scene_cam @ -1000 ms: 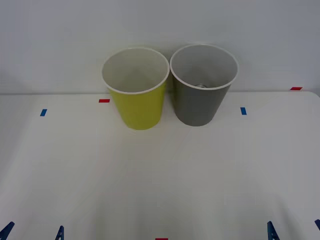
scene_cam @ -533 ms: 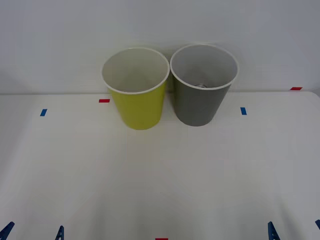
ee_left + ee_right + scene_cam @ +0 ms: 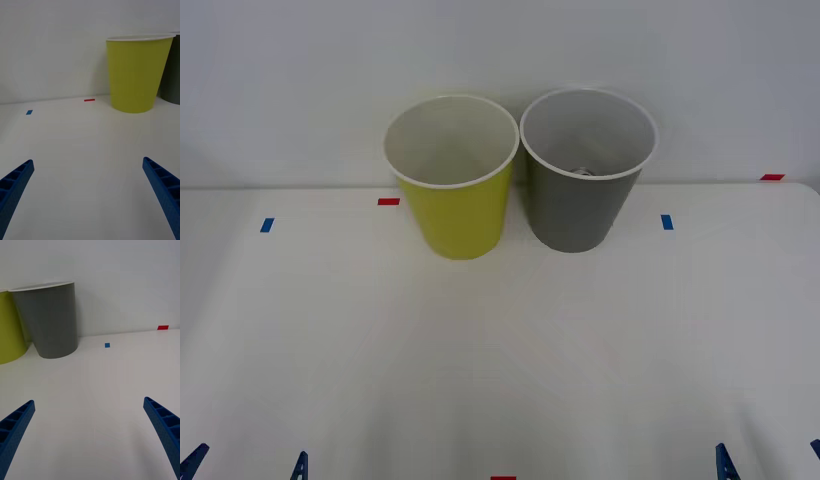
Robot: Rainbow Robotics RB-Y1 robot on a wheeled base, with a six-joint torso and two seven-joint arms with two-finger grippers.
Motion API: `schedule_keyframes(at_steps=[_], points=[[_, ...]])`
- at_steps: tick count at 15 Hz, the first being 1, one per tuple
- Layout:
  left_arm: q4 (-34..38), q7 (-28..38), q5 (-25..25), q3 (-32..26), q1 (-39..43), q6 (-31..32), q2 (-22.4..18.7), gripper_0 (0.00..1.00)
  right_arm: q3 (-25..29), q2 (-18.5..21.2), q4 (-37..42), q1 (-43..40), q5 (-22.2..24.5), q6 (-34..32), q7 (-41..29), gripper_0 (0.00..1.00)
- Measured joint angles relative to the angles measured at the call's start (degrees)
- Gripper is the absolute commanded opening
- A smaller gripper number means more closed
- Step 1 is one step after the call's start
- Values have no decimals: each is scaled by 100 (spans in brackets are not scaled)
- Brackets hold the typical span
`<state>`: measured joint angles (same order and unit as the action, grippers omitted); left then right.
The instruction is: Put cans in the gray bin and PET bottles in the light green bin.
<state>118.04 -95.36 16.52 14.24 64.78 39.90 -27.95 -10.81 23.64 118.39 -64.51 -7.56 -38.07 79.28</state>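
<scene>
The light green bin and the gray bin stand upright side by side at the back of the white table, green on the left. A small silvery glint lies deep inside the gray bin, too little of it showing to tell whether it is a can. No PET bottles are in view. My left gripper and right gripper are at the table's near edge, both open and holding nothing. The left wrist view faces the green bin; the right wrist view faces the gray bin.
Small tape marks lie on the table: red and blue on the left, blue and red on the right. A plain wall rises directly behind the bins. The table surface in front of the bins is bare.
</scene>
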Motion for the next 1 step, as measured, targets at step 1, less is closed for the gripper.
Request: schedule_keyframes(at_steps=[1], points=[[0, 0, 0, 0, 0, 0, 0, 100, 0, 0, 0, 0, 0, 0, 0, 100]])
